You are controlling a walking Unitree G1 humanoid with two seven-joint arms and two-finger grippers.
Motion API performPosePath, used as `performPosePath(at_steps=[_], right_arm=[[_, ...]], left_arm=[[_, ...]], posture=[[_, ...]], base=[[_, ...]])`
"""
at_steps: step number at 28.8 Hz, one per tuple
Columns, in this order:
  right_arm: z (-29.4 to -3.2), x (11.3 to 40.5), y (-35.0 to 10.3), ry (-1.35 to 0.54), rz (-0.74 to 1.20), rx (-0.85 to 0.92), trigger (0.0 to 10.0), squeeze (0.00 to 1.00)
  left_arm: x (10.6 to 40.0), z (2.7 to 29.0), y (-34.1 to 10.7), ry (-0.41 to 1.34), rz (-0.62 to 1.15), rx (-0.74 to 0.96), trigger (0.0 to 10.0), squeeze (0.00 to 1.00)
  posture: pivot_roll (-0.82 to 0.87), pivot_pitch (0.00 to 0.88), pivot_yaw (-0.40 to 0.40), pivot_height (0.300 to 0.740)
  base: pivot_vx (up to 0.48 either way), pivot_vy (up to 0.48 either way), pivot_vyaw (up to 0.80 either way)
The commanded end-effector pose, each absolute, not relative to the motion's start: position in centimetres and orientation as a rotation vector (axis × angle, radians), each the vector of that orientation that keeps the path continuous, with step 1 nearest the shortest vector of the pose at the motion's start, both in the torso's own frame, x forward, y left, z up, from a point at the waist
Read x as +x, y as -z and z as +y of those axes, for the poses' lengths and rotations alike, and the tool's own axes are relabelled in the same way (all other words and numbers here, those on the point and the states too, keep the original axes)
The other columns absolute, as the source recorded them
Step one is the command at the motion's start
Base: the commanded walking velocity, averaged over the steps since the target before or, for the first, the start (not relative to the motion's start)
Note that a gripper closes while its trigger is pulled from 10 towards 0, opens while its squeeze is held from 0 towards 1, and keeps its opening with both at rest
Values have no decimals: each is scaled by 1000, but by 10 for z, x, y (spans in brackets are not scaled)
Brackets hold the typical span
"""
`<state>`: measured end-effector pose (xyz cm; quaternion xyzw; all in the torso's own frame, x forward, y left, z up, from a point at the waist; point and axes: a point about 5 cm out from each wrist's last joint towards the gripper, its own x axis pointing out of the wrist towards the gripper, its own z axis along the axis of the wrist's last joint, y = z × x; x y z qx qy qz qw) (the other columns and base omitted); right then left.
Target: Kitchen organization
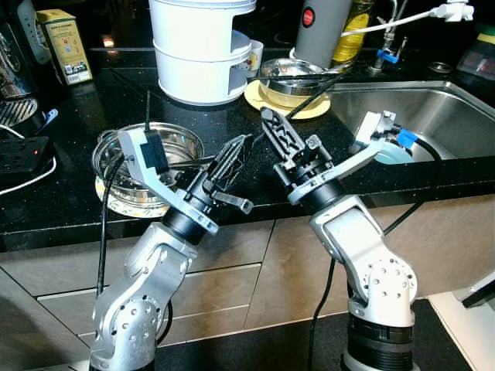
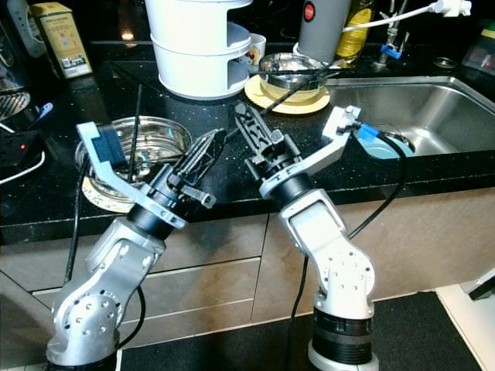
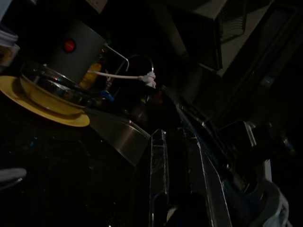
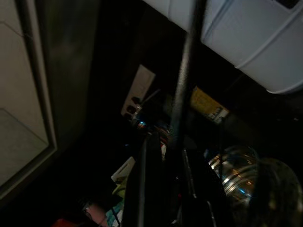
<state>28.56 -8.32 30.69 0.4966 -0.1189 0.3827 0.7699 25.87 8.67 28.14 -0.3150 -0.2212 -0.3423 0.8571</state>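
Note:
Both arms are raised in front of the black counter [image 1: 69,205]. My left gripper [image 1: 241,143] points up and to the right over the counter's front edge, its fingers pressed together and holding the end of a long thin dark stick. Just left of it a shiny metal bowl [image 1: 147,166] rests on a pale plate. My right gripper [image 1: 267,116] points up and to the left, fingers also together on the stick. Beyond it a second steel bowl [image 1: 290,77] sits on a yellow plate [image 1: 305,108]. The two grippers' tips are close to each other but apart.
A tall white stacked container [image 1: 203,50] stands at the back centre, with a grey canister [image 1: 321,31] and an oil bottle [image 1: 352,31] to its right. The steel sink [image 1: 433,116] lies right. A yellow box [image 1: 66,46] and a power strip [image 1: 19,154] are left.

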Motion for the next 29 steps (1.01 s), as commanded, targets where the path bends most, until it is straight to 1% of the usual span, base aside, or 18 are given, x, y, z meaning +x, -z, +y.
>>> performPosePath(at_steps=[1, 5, 7, 8, 9, 16, 19, 20, 21, 23, 24, 25, 27, 28, 29], right_arm=[[-88, 285, -310, -808, -299, 1054, 0, 0], [-89, 285, -309, -805, -303, 1056, 0, 0], [-90, 286, -309, -793, -306, 1061, 0, 0], [-90, 286, -308, -790, -307, 1064, 0, 0], [-90, 287, -308, -787, -311, 1066, 0, 0], [-94, 289, -308, -763, -333, 1087, 0, 0], [-101, 292, -308, -716, -363, 1104, 0, 0], [-102, 292, -308, -711, -366, 1107, 0, 0], [-110, 294, -308, -676, -391, 1094, 0, 0], [-128, 298, -307, -594, -440, 1049, 0, 0], [-143, 301, -306, -530, -469, 969, 0, 0], [-148, 302, -305, -508, -477, 925, 0, 0], [-159, 306, -305, -444, -489, 736, 0, 0], [-163, 307, -307, -426, -504, 635, 0, 0], [-166, 307, -308, -417, -514, 570, 0, 0]], left_arm=[[263, 91, -275, 658, -432, -652, 0, 0], [263, 88, -274, 676, -414, -659, 0, 0], [263, 87, -273, 683, -412, -637, 0, 0], [263, 87, -272, 686, -406, -617, 784, 208], [262, 86, -272, 701, -409, -611, 10000, 1000], [261, 86, -272, 696, -413, -600, 10000, 1000], [264, 90, -269, 644, -405, -552, 10000, 1000], [264, 91, -269, 637, -405, -545, 10000, 0], [265, 91, -268, 635, -405, -532, 10000, 0], [267, 93, -267, 634, -414, -499, 10000, 0], [267, 94, -267, 630, -424, -476, 10000, 0], [268, 95, -268, 628, -427, -469, 10000, 0], [268, 94, -267, 632, -432, -405, 10000, 0], [268, 93, -266, 627, -439, -345, 10000, 0], [269, 92, -265, 623, -444, -304, 10000, 0]], posture=[[-108, 165, -50, 740], [-108, 166, -49, 740], [-105, 167, -47, 740], [-102, 168, -49, 740], [-102, 168, -49, 740], [-90, 176, -42, 740], [-92, 177, -40, 740], [-92, 177, -40, 740], [-99, 181, -29, 740], [-101, 178, -31, 740], [-99, 179, -34, 740], [-99, 179, -34, 740], [-97, 178, -35, 740], [-97, 178, -35, 740], [-97, 178, -35, 740]], base=[[0, 0, 0], [0, 0, 0], [0, 0, 0], [0, 0, 0], [0, 0, 0], [0, 0, 0], [0, 0, 0], [0, 0, 0], [0, 0, 0], [0, 0, 0], [0, 0, 0], [0, 0, 0], [0, 0, 0], [0, 0, 0], [0, 0, 0]])
